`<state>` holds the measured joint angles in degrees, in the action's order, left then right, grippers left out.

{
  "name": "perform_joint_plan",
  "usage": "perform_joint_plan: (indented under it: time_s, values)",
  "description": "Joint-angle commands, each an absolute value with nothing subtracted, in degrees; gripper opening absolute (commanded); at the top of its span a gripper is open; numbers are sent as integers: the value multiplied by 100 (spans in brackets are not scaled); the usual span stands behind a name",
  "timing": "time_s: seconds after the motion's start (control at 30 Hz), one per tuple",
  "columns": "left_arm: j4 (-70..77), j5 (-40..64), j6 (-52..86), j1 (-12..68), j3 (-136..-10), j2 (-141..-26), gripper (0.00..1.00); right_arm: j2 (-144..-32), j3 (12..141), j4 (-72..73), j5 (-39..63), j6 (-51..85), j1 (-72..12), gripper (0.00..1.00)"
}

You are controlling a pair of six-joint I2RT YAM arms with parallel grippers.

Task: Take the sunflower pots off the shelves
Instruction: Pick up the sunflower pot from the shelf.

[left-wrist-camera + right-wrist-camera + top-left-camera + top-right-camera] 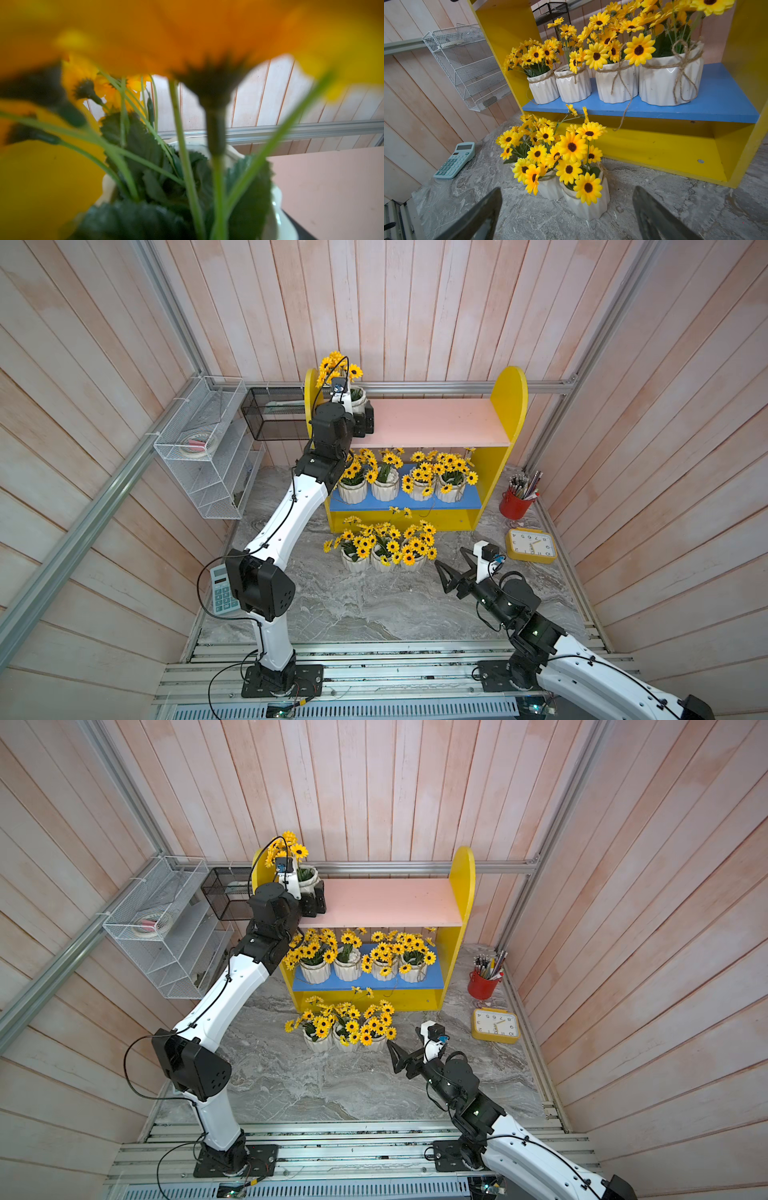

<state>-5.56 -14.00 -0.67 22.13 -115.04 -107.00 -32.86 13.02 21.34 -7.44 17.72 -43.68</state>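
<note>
One sunflower pot [358, 399] is seen at the left end of the pink upper board [436, 420] of the shelves [509, 393]. The left end effector [362, 416] is held right up at it. Whether the pot is gripped cannot be told, as the wrist view is blurred by blossoms. Four more pots [573, 87] are lined up on the blue lower board [726, 99]. Three pots [382, 562] are stood together on the worktop [374, 605] before the shelves. The right end effector [450, 559] is held wide open and empty beside them.
</note>
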Motion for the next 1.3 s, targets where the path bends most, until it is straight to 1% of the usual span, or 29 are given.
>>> perform_joint_plan:
  time_s: [0.0,0.07,0.13,0.17,0.23,0.3,0.33,0.57,0.77,1.03,1.17,1.27]
  values:
    - [-695,-1457,-295,2131,-11567,-10759,90,-3217,1232,2109,-816,1745,-4342,98]
    - [-702,-1372,-298,2109,-11526,-10723,84,-3216,1230,2101,-807,1762,-4342,98]
    - [-712,-1314,-308,2092,-11490,-10662,72,-3219,1222,2101,-822,1748,-4342,98]
    - [-679,-1274,-308,2085,-11424,-10608,64,-3217,1225,2092,-848,1741,-4342,98]
    - [-600,-1177,-308,2086,-11268,-10476,41,-3219,1245,2083,-887,1740,-4342,98]
    - [-604,-1046,-316,2084,-11200,-10347,9,-3217,1289,2066,-919,1729,-4335,98]
    - [-613,-981,-321,2091,-11175,-10308,0,-3227,1306,2065,-942,1716,-4335,98]
    - [-615,-468,-462,2244,-10952,-9846,0,-3399,1511,2131,-1305,1666,-4315,98]
    - [-458,-403,-783,2506,-10749,-9563,0,-3727,1932,2052,-1559,1612,-4120,98]
    - [-293,-94,-686,2580,-10665,-9372,0,-3900,2375,2005,-1454,1663,-3591,98]
    - [-278,-31,-712,2805,-10540,-9168,0,-3971,2646,1905,-1169,1780,-3174,98]
    - [-94,-53,-712,3074,-10100,-8842,0,-4046,2888,1791,-946,1869,-2902,98]
